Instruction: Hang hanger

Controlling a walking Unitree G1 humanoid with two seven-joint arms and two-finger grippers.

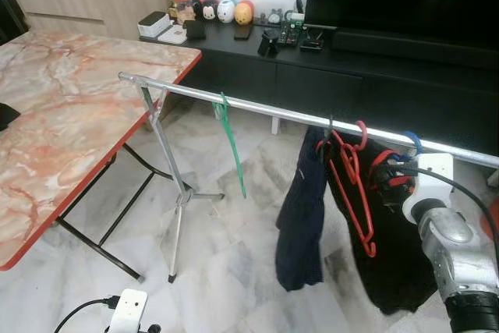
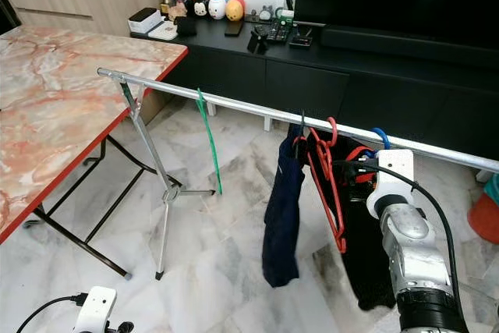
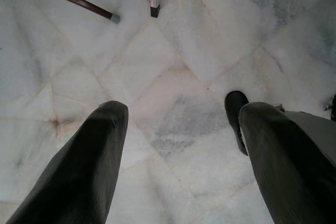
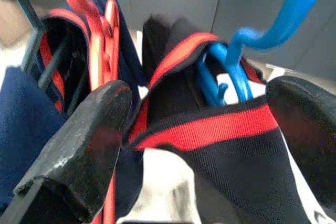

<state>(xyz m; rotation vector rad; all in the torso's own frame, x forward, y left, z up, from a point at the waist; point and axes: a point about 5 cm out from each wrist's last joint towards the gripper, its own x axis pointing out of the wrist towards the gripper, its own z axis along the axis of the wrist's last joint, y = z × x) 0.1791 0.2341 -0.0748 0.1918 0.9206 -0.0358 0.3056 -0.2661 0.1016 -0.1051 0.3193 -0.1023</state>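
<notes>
Rail: a silver clothes rail (image 1: 257, 109) is seen running across the room on a folding tripod stand (image 1: 181, 200), over a pale marble floor (image 1: 234, 271).
Blue hanger: a blue hanger (image 4: 252, 51) is hooked on the rail at its right end, its hook showing above a black garment with red trim (image 4: 220, 129) that it carries; it is placed just in front of the right end effector.
Red hanger: an empty red hanger (image 1: 352, 185) is hung on the rail just left of the black garment, tilted.
Navy garment: a dark blue garment (image 1: 300, 216) is hung beside the red hanger, on a dark hanger as far as can be made out.
Green hanger: a green hanger (image 1: 231, 146) is hung alone further left, well apart from the others.
Right end effector: the right end effector (image 4: 199, 124) is raised to the rail's height, fingers spread wide on either side of the black garment's collar; nothing is clamped.
Left end effector: the left end effector (image 3: 178, 145) is held low over the floor, fingers parted and empty.
Table: a marble-patterned folding table with red edging stands to the left.
Background: a black TV cabinet (image 1: 327, 68) is set behind the rail.
</notes>
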